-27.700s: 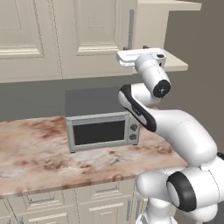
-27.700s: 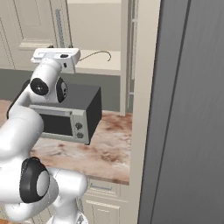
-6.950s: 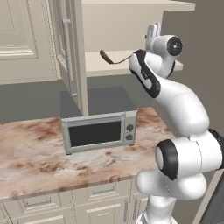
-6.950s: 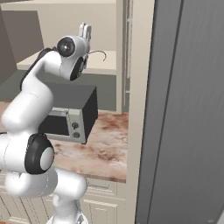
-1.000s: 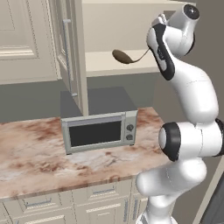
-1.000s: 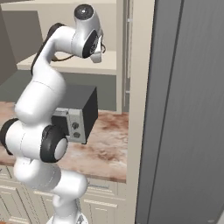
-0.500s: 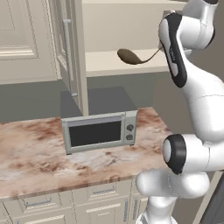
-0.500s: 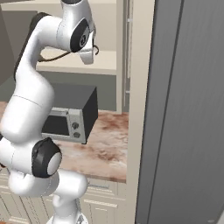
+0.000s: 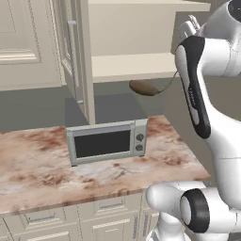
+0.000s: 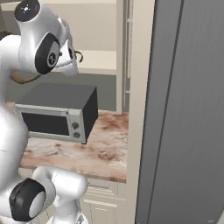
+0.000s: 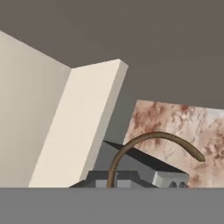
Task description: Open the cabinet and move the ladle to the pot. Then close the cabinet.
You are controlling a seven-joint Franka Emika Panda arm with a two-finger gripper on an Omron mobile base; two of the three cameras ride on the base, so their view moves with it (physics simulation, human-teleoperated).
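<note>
We see a kitchen corner: a cream cabinet (image 9: 141,66) on the wall with its door (image 9: 75,56) swung open, and a grey microwave (image 9: 107,141) on the marble counter (image 9: 42,174) below. Our white arm is raised high, level with the cabinet's lower shelf. The gripper (image 11: 131,186) is closed tight on the thin curved handle of the brown ladle (image 9: 146,87) — its dark bowl hangs in the air just outside the shelf edge, above the microwave. In the hand view the handle arcs up from between the finger tips, with the microwave top and counter far below.

Risks, as we judge them: the pinch sits on a slim, rounded handle, so a quick swing could let the ladle twist or slip and fall onto the microwave. The long bowl could also clip the open door or the shelf edge as we turn away. No pot shows here, so we must carry the ladle some way.
</note>
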